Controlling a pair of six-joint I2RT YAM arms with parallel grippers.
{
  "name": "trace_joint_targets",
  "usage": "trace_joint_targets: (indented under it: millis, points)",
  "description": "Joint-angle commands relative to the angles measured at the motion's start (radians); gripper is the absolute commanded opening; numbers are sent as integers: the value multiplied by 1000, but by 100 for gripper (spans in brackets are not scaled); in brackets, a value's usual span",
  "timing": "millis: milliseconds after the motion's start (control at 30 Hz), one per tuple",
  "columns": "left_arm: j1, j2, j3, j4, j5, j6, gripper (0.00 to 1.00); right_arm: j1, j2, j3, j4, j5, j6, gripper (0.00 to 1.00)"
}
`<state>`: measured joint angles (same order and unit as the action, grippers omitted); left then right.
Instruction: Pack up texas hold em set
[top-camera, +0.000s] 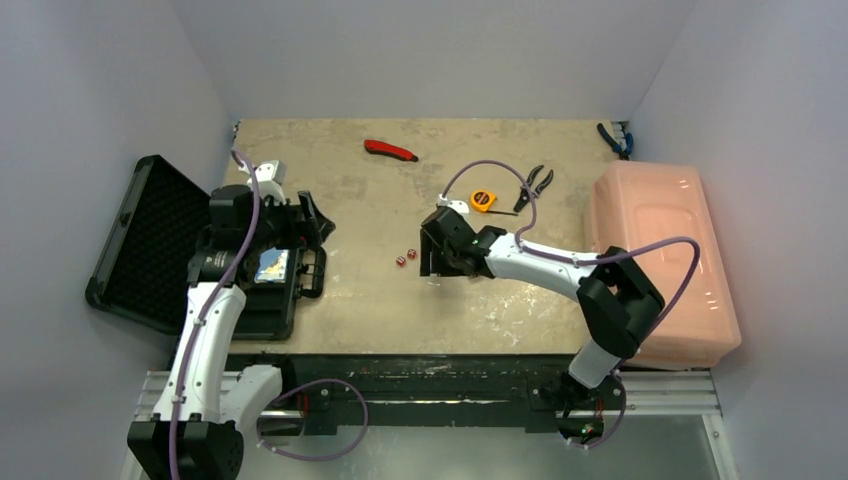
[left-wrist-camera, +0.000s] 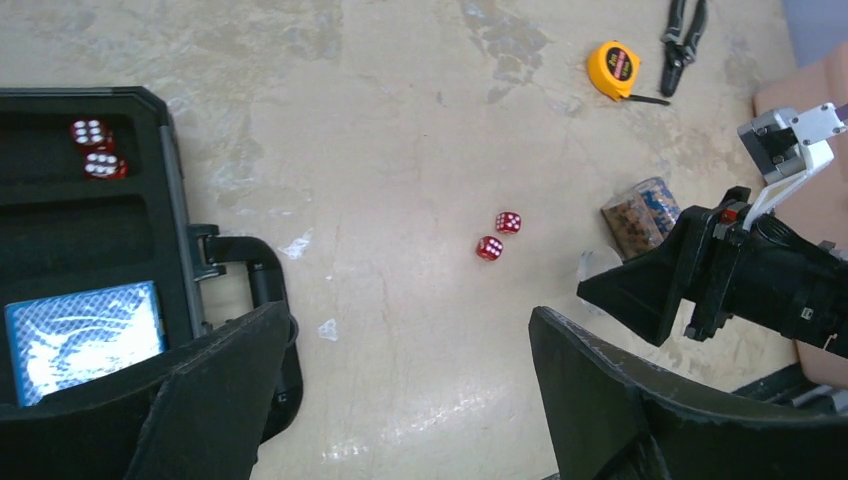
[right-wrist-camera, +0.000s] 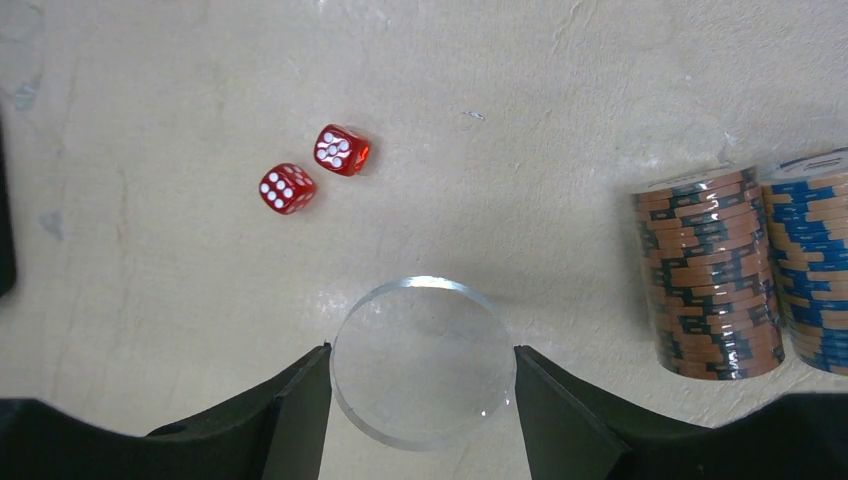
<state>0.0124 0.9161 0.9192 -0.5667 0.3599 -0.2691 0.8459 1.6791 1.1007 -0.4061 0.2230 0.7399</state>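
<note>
My case (left-wrist-camera: 168, 190) holds two dice (left-wrist-camera: 90, 132) and a deck (left-wrist-camera: 85, 335); left claw (left-wrist-camera: 408, 322) gapes empty, right claw (right-wrist-camera: 422, 350) pinches a clear disc (right-wrist-camera: 420, 385) just above the surface (right-wrist-camera: 520, 110).

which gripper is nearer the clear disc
Right: the right gripper straddles the disc, fingers at both edges. The left gripper is over the case edge, far off.

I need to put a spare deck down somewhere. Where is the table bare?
Bare: the table's near strip between the case and the right arm, and the far strip right of the red tool. Crowded: the middle, with dice, chips, the right pincer closed on a clear disc, tape measure and pliers.
</note>
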Motion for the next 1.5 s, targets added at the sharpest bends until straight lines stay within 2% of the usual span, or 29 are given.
trace_joint_targets:
  millis: [0,233,433,700,800,1033,1200,1467]
  points:
    - [-3,10,-11,94,140,1,89,2,-80,-16,43,18,4,0]
    - [-3,43,8,95,188,-34,88,2,-205,-47,47,117,35,0]
    - [-4,51,4,101,186,-98,86,0,-361,-152,128,186,83,0]
    - [-4,6,-70,137,194,-158,82,-18,-554,-279,148,233,283,0]
    - [-16,-10,-107,161,172,-206,81,-26,-595,-297,157,230,306,0]
    - [-117,-25,-189,208,106,-256,81,-42,-616,-312,191,183,293,0]
    - [-181,-36,-222,257,103,-278,81,-51,-576,-288,170,141,348,0]
    - [-256,-37,-265,339,109,-307,79,-51,-452,-177,18,118,472,0]
